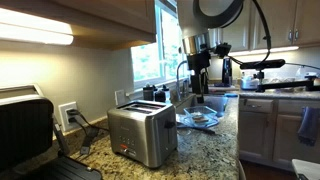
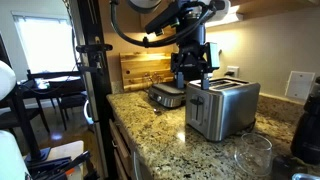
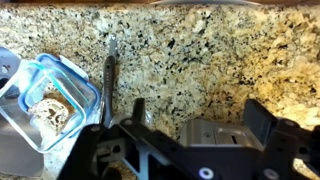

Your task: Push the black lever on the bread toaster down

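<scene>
One boxy brushed-steel bread toaster (image 1: 143,135), black-trimmed top; jaws wide apart, empty.

An under-cabinet strip light (image 1: 35,30) and the window (image 1: 150,58) blow out white in an exterior view, leaving the room dim and grainy. In the wrist view the granite countertop (image 3: 200,50) is evenly lit, and the gripper (image 3: 186,140) is dark and soft.
</scene>
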You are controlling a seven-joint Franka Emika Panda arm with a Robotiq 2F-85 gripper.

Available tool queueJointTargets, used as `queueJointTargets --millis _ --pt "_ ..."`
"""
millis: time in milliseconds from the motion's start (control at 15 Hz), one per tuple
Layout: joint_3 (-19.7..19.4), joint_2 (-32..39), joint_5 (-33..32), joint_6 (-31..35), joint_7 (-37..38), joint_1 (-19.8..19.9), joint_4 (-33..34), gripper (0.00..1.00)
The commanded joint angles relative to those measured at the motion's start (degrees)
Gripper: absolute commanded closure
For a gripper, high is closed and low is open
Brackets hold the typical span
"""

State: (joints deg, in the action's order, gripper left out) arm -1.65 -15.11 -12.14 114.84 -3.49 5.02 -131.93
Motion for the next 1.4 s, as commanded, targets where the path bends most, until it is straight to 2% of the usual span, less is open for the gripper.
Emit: queueJointTargets --millis 0,533,933,1067,1333 --pt "-0.50 0.06 -0.12 -0.14 0.11 -0.55 0.09 0.00" --pt "-0.56 0.15 0.32 -0.03 0.14 -0.61 0.08 0.00" --pt "-0.01 -0.40 6.20 0.92 1.65 -2.14 -1.04 0.00" --pt "0.32 -0.46 8.59 1.67 1.70 -2.80 -1.34 0.00" --pt "0.92 -0.40 10.66 7.27 1.26 -3.52 -2.86 0.00"
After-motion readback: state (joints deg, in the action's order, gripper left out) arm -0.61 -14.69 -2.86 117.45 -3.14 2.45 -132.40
